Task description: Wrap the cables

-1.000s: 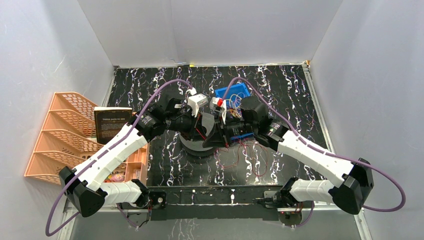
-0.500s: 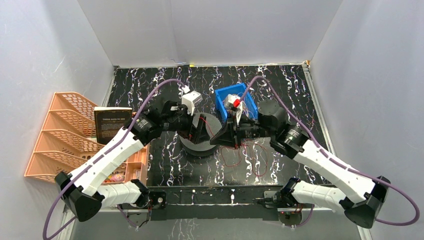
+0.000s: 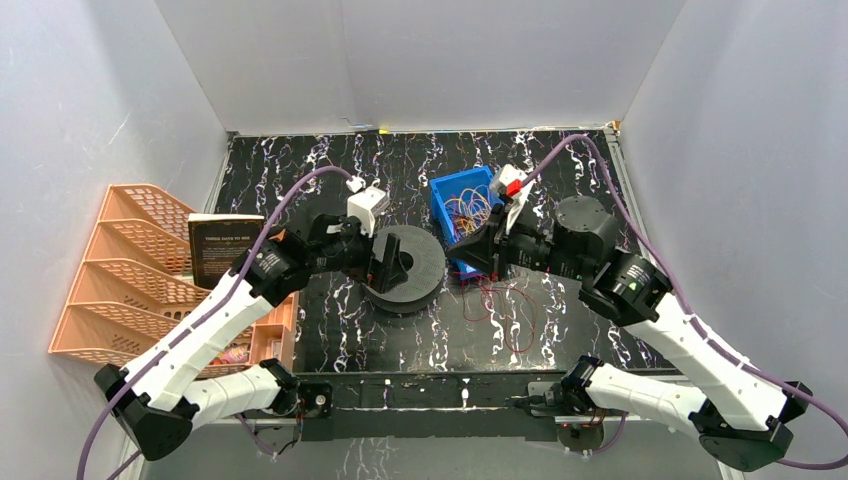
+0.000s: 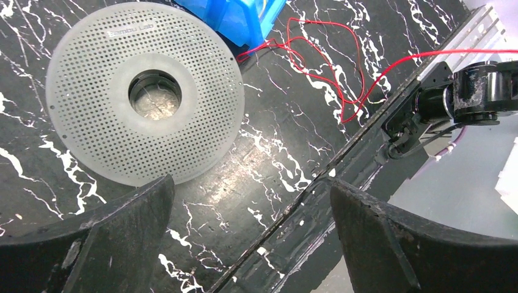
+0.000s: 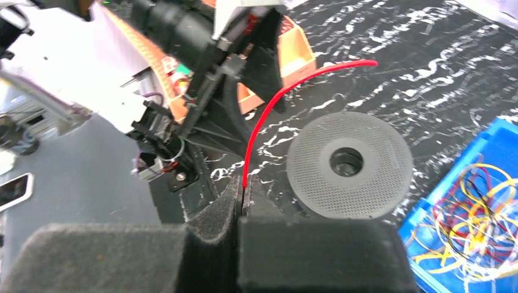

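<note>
Presently the red cable (image 5: 269, 104), a very thin glossy wire, is pinched in the right claw (image 5: 243, 194). The claw's dark, felt-like pads are pressed together on it just right of the spool (image 3: 425, 268). From the pinch the strand arcs upward. More of it lies in slack loops on the surface (image 3: 300, 180), between the spool and the straight black metal rail (image 4: 366, 146) along the near edge. The loops stop short of that rail.

The other cables (image 3: 468, 212), yellow, orange, white, black and red, sit in a loose tangle inside a blue plastic bin (image 3: 445, 190) just beside the spool's far right rim.

The spool lies flat. It is round, with a grey face finely perforated around a circular hub hole.

The left claw (image 4: 249, 189) hangs at the spool's left side with its curved black fingers spread wide apart, holding nothing.

The surface is black with white marble-like veining, and its widest open stretch runs beyond the spool toward the back wall. Well to the left of the spool, at the surface's edge, stand an orange lattice file rack (image 3: 130, 260) and a dark book (image 3: 222, 250).
</note>
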You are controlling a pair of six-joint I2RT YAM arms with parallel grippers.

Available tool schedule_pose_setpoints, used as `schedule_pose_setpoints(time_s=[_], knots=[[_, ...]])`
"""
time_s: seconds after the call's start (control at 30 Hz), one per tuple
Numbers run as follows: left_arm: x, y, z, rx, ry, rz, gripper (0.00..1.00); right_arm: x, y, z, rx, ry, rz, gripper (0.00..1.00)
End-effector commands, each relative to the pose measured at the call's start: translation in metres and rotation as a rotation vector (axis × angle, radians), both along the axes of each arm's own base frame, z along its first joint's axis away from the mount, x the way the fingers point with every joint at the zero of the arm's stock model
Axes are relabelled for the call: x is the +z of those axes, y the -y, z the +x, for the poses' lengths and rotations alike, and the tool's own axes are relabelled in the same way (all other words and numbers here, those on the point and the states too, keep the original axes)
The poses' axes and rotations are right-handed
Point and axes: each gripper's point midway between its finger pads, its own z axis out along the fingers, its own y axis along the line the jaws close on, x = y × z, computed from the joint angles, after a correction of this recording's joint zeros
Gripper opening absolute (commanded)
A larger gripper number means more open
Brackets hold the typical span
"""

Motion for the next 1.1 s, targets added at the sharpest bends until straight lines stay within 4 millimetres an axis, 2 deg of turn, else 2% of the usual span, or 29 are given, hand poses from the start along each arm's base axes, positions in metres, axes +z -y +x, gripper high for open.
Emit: schedule_pose_setpoints(time_s=[0.0,0.27,0.4,0.5,0.63,0.77,0.97,1.07], knots=[[0.012,-0.008,-0.006,0.010,0.041,-0.013,0.98,0.000,0.021,0.021,-0.161,0.025,-0.085,0.00],[0.040,0.001,-0.034,-0.056,-0.005,-0.160,0.98,-0.059,0.030,0.027,-0.206,-0.067,-0.257,0.00],[0.054,0.018,-0.047,-0.090,-0.071,-0.312,0.98,-0.090,0.022,0.021,-0.138,-0.094,-0.304,0.00],[0.068,0.028,-0.047,-0.060,-0.112,-0.428,0.98,-0.107,0.011,0.012,-0.045,-0.098,-0.310,0.00],[0.074,0.035,-0.043,-0.008,-0.155,-0.532,0.98,-0.114,0.001,0.006,0.019,-0.071,-0.299,0.00],[0.066,0.043,-0.036,0.027,-0.224,-0.549,0.94,-0.114,-0.014,-0.003,0.083,-0.020,-0.294,0.00],[0.064,0.058,-0.033,-0.004,-0.286,-0.569,0.91,-0.118,-0.033,-0.012,0.134,0.068,-0.324,0.00],[0.059,0.060,-0.033,-0.012,-0.299,-0.552,0.82,-0.116,-0.037,-0.012,0.142,0.099,-0.310,0.00]])
